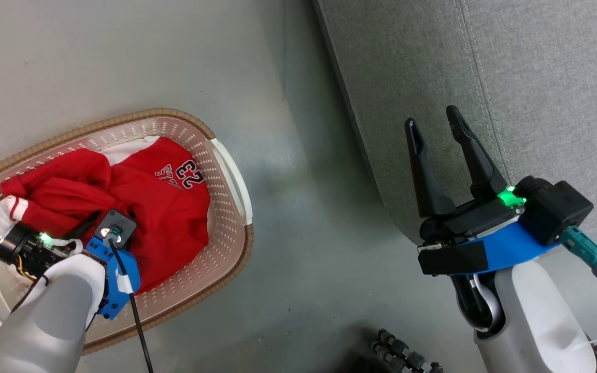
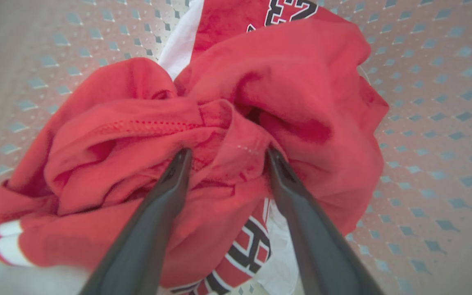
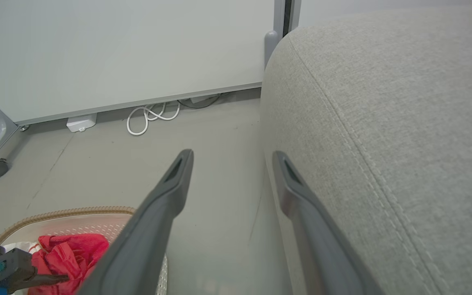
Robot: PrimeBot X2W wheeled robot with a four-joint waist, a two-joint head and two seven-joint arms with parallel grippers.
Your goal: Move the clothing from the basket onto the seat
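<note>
Looking down through the head camera, I see the basket (image 1: 222, 228) sitting on the grey floor (image 1: 298, 217) at my left, with the clothing (image 1: 158, 207) heaped inside it. The heap is mostly a red jersey. Its white-and-black 23 faces up toward the far side of the basket, and a white cuff with red stripes pokes out at the left end. None of the clothing lies on the seat (image 1: 537, 77), which stands apart from the basket across a strip of bare floor.

My left arm reaches down into the basket. On the left wrist camera the left gripper (image 2: 228, 152) has its fingers spread wide. Both tips are pushed into the rumpled red fabric, with a thick fold bunched between them. The jaws have not pinched that fold.

My right gripper (image 1: 433, 118) hangs over the front corner of the seat. Its fingers are also splayed apart and nothing is between them. Through the right wrist camera I see one finger against the seat's rounded grey side and the other over the floor. A white cable (image 3: 150, 116) is coiled by the far wall.
</note>
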